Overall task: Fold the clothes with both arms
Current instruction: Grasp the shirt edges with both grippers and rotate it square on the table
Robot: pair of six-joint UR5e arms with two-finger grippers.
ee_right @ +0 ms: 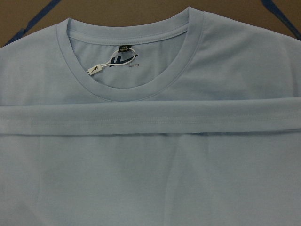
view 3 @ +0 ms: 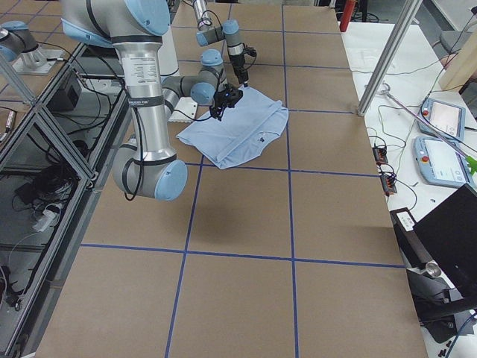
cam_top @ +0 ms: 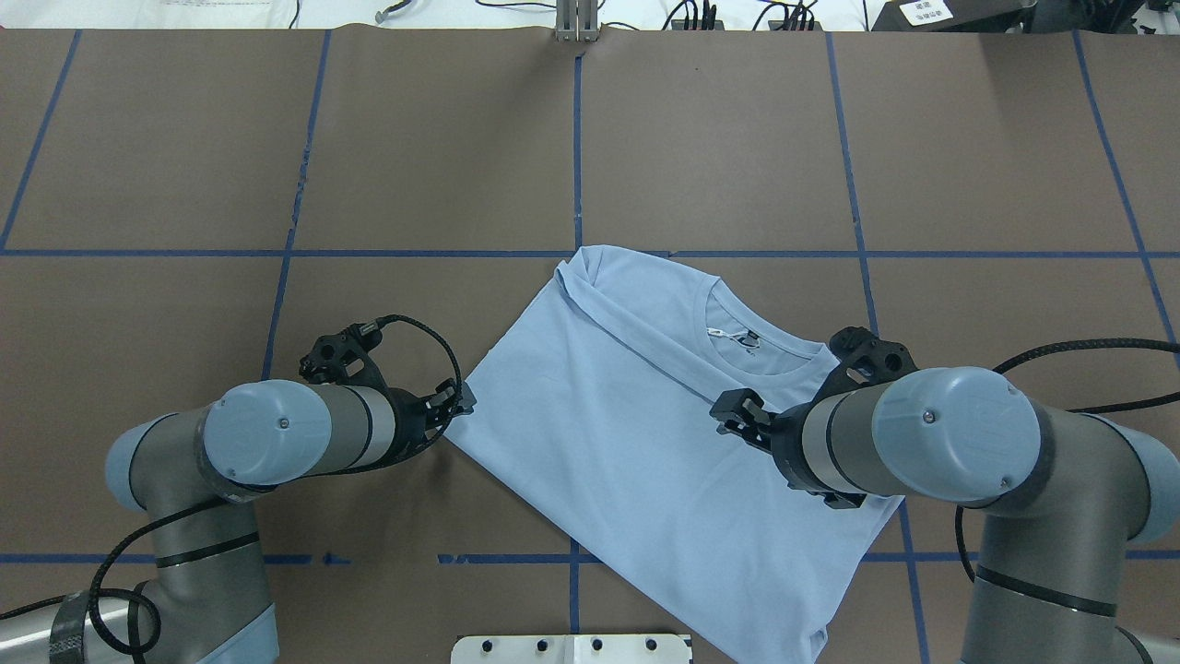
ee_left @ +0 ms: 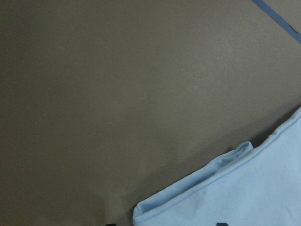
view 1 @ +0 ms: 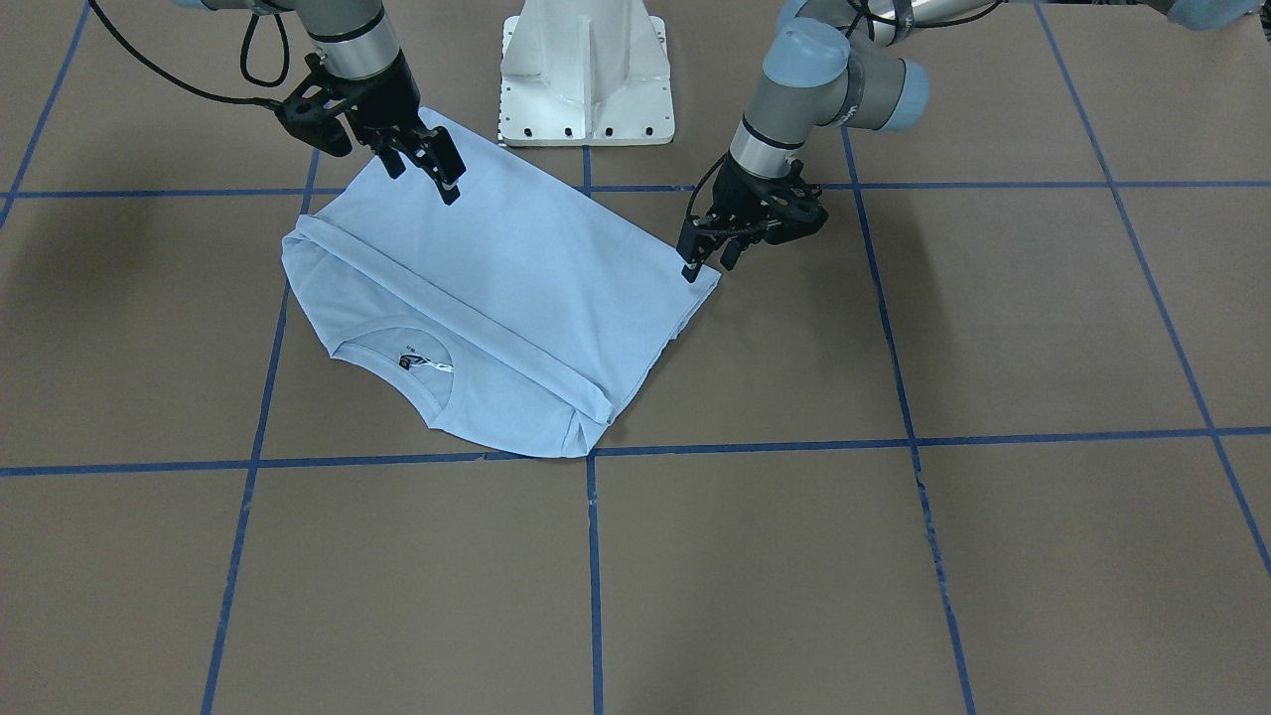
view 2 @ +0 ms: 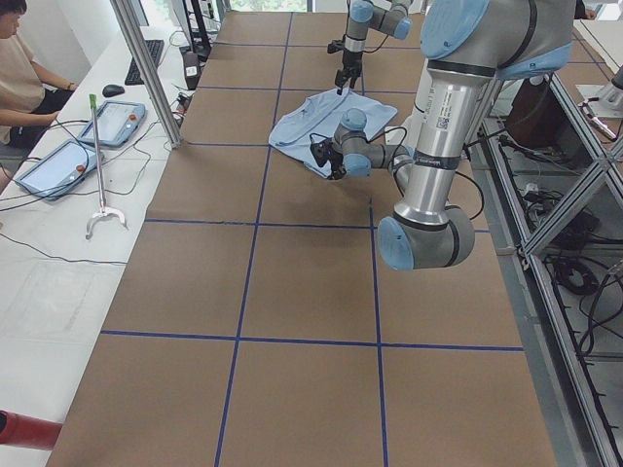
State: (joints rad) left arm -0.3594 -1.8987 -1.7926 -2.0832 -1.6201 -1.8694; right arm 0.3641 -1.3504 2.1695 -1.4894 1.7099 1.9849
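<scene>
The light blue T-shirt [view 1: 516, 288] [cam_top: 627, 424] lies flat on the brown table, its lower part folded up to a hem just below the ribbed collar [ee_right: 141, 94]. The neck label [ee_right: 120, 59] shows inside the collar. My left gripper [view 1: 709, 260] [cam_top: 458, 398] is low at the folded corner [ee_left: 244, 197] on the shirt's left side; its fingers stand apart and it is closing. My right gripper [view 1: 427, 169] [cam_top: 737, 415] hovers open over the folded part near the shirt's right side, holding nothing.
The white pedestal base [view 1: 586, 70] stands at the robot's edge, just behind the shirt. Blue tape lines [view 1: 592, 556] cross the brown table. A person [view 2: 19, 68] sits at a side bench with tablets [view 2: 117, 122] and a reach tool [view 2: 97, 165].
</scene>
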